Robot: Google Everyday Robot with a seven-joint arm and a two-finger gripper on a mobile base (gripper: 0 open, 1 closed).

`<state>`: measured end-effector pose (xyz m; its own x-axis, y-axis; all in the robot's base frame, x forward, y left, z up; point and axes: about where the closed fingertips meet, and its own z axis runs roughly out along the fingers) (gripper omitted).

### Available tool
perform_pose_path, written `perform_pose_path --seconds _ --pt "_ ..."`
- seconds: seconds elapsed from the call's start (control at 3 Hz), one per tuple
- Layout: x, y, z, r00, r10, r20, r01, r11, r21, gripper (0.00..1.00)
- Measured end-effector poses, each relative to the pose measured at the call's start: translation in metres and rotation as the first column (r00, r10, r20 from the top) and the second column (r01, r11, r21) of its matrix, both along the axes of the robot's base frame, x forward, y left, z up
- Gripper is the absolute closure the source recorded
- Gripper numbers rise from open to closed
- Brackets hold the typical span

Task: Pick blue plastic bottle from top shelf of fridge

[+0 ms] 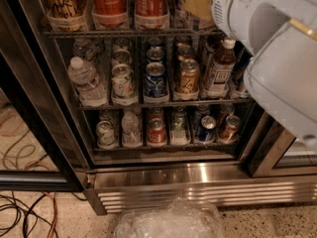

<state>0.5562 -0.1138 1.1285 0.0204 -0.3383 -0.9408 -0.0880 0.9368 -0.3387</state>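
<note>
The fridge (163, 175) stands with its door open, and I look down into it. The top shelf (74, 33) runs along the upper edge of the view with clear holders at its front. A drink (63, 4) stands at the shelf's left end: amber tint, pale label with dark print, only its lower part in view. My white arm (277, 58) fills the upper right and covers the right end of the shelves. The gripper is out of view, past the arm's upper end.
Two red Coca-Cola cans (110, 4) and another drink share the top shelf. Cans, a water bottle (85, 81) and a brown white-capped bottle (219, 68) fill the lower racks. A crumpled clear bag (171, 222) and cables (25, 212) lie on the floor.
</note>
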Motion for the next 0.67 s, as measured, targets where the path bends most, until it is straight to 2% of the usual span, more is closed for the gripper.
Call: perform_pose_path --seconds 0.33,0.67 --pt "-0.032 0.030 -0.030 0.9958 0.075 -0.054 -0.077 0.996 -0.052 1.00" --pt "-0.060 0.051 -0.073 0.9852 0.111 -0.131 -0.117 0.992 -0.038 1.00"
